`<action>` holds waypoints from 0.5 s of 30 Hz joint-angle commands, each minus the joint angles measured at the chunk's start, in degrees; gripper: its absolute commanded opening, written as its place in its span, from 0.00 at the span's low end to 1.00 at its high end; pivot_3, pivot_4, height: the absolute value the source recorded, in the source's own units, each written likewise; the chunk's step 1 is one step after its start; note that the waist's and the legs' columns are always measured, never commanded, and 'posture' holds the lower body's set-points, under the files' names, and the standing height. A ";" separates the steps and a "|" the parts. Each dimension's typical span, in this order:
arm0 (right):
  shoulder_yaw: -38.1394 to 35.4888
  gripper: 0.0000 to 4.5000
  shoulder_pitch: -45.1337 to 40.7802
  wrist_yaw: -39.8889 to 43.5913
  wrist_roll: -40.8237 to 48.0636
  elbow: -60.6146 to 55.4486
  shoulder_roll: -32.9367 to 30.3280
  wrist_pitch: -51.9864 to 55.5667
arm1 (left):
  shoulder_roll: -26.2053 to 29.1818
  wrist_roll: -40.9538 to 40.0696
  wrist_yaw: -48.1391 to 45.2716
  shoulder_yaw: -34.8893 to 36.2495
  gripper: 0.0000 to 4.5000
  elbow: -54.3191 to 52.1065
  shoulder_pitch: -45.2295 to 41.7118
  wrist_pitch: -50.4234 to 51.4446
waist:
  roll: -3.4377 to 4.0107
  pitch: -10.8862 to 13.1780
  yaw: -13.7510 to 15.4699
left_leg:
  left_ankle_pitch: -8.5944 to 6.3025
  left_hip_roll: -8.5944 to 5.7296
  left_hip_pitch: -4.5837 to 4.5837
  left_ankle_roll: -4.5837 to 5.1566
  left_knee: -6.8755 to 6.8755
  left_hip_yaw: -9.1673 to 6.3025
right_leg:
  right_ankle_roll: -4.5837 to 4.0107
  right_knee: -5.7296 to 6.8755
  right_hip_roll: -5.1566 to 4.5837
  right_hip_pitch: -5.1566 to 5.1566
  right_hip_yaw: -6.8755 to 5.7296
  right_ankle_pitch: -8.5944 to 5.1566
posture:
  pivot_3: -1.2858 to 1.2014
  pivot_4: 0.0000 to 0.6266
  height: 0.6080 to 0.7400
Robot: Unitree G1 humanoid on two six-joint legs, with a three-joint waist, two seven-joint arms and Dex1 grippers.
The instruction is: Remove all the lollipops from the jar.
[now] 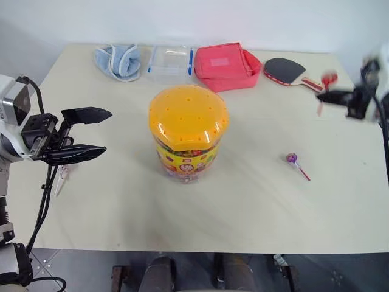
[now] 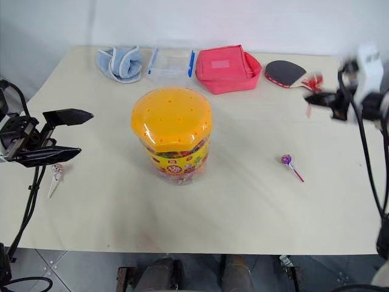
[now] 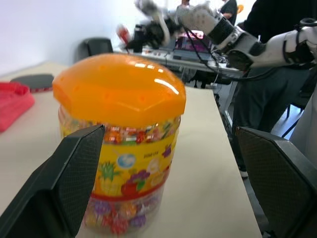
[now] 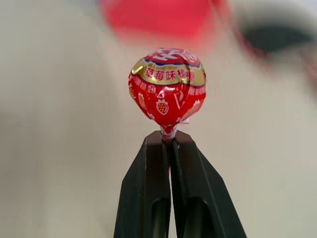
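Observation:
The jar [image 1: 185, 146], a clear tub with a yellow label and a domed orange lid [image 1: 188, 114], stands upright mid-table with its lid on. My left gripper [image 1: 106, 131] hangs open and level just left of the jar, apart from it; its fingers [image 3: 69, 183] frame the jar in the left wrist view. Over the table's far right, my right gripper [image 4: 170, 135] is shut on the stick of a red lollipop [image 4: 167, 87], also visible as a blurred red lollipop [image 1: 329, 79]. A purple lollipop [image 1: 292, 159] lies right of the jar. A white lollipop [image 2: 56, 173] lies near the left edge.
Along the back edge sit a blue cloth [image 1: 118, 59], a clear box with blue clips [image 1: 170, 61], a red pouch [image 1: 225, 66] and a table tennis paddle [image 1: 284, 70]. A person in dark clothing [image 3: 267, 74] stands beyond the table's right side.

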 commanded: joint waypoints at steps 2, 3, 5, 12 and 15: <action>1.03 0.02 3.80 3.84 -4.91 5.63 -2.22 -3.09 | 2.37 2.51 1.43 0.67 1.00 -0.46 1.11 -0.20 | 0.14 0.09 -0.86 | 0.01 0.01 0.00 -0.02 -0.04 0.02 | -0.01 0.00 0.01 -0.02 0.00 0.00 | 0.52 0.24 1.00; 1.03 0.02 3.99 3.74 -5.56 6.45 -1.86 -3.15 | 2.55 2.79 1.76 0.66 1.00 -0.56 1.38 0.02 | 0.21 0.13 -1.14 | 0.01 0.01 0.00 -0.02 -0.03 0.03 | -0.01 0.00 0.00 -0.02 0.00 0.00 | 0.52 0.24 1.00; 1.23 0.02 4.35 3.26 -7.09 8.36 -1.11 -4.12 | 2.90 3.24 2.49 0.50 1.00 -0.70 1.73 0.75 | 0.35 0.21 -1.48 | 0.01 0.00 0.04 -0.01 -0.03 0.18 | 0.00 0.01 -0.02 -0.03 0.10 0.00 | 0.52 0.24 1.00; 0.91 0.02 8.36 3.42 -10.73 13.66 1.49 -8.48 | 3.44 5.87 6.35 1.45 1.00 -2.13 4.95 0.54 | 0.35 0.21 -1.05 | 0.01 0.02 0.12 -0.02 -0.03 0.22 | 0.00 0.03 -0.04 -0.01 0.13 0.00 | 0.52 0.24 1.00; 0.48 0.06 9.01 3.91 -11.31 13.74 2.10 -8.89 | 2.70 5.34 6.94 2.59 1.00 -2.54 5.19 -0.07 | 0.35 0.21 -0.92 | 0.01 0.03 0.13 -0.03 -0.01 0.21 | 0.00 0.05 -0.04 0.00 0.12 0.00 | 0.52 0.24 1.00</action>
